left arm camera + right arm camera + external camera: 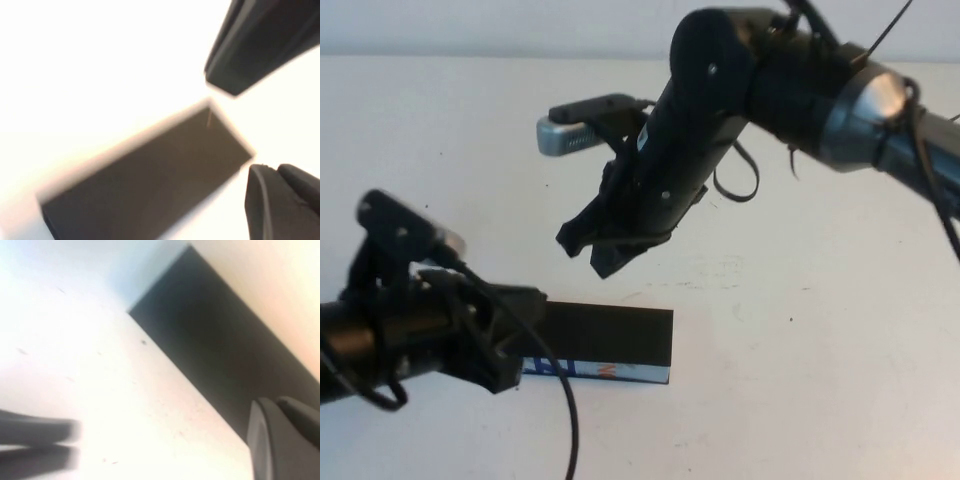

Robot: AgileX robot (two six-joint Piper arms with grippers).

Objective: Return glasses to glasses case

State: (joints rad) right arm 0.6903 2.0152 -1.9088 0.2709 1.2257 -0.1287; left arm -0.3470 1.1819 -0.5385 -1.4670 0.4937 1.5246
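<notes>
Right hand (595, 250) hangs above the desk (800, 330), fingers apart, empty. Left hand (505, 350) hangs above the shut glasses case (610, 335), its spread I cannot tell. No glasses visible. Case looks rigid, light; grip the lid's front edge.

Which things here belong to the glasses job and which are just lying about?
Job:
- case, lid shut, on the table
- left gripper, well above the case's left end
- right gripper, open, empty, above the table behind the case
- glasses: not visible

Lying about:
- nothing else on the table
</notes>
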